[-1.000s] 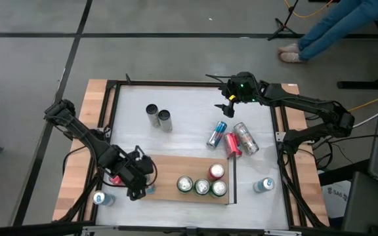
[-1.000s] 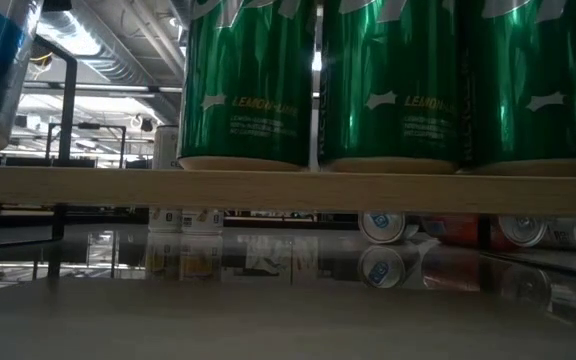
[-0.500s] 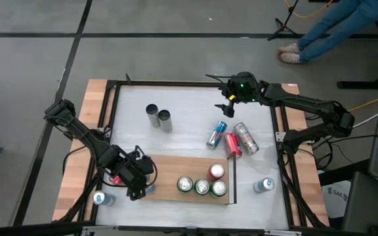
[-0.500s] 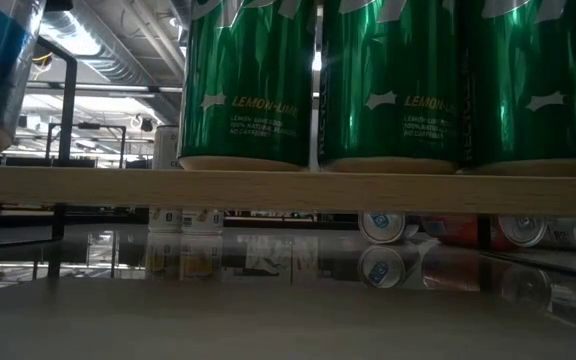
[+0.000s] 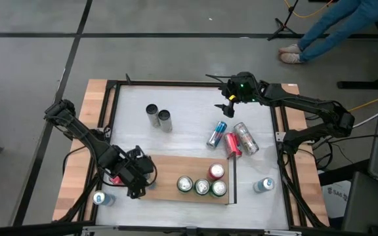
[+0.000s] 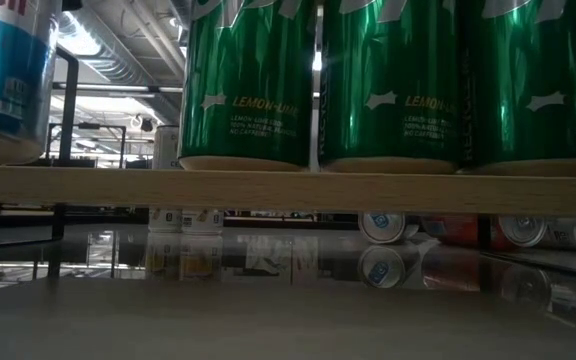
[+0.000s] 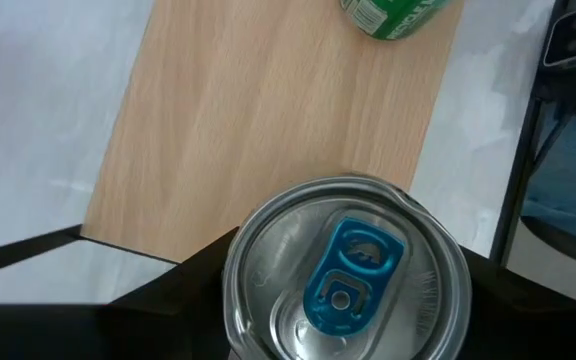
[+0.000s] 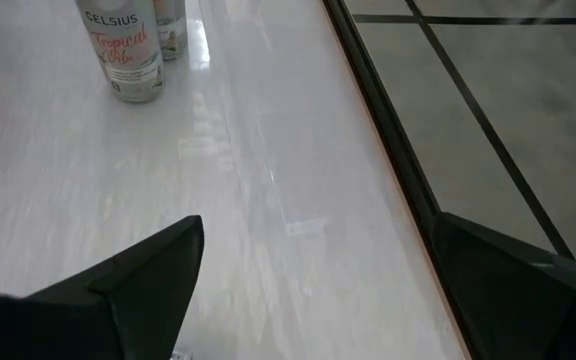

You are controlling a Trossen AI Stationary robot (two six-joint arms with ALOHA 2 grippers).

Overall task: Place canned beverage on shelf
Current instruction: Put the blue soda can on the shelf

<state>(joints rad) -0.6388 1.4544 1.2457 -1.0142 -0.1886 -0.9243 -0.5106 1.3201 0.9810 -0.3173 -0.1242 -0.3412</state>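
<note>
Readable text: "LEMON-LIME" on the green cans (image 6: 246, 85) standing on the shelf (image 6: 288, 188), "CELSIUS Tropical Vibe" on the white can (image 8: 120, 48) upright on the table (image 8: 268, 190); some smaller print is also legible.

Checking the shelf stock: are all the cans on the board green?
No: on the board, a red-topped can stands behind three green cans.
</note>
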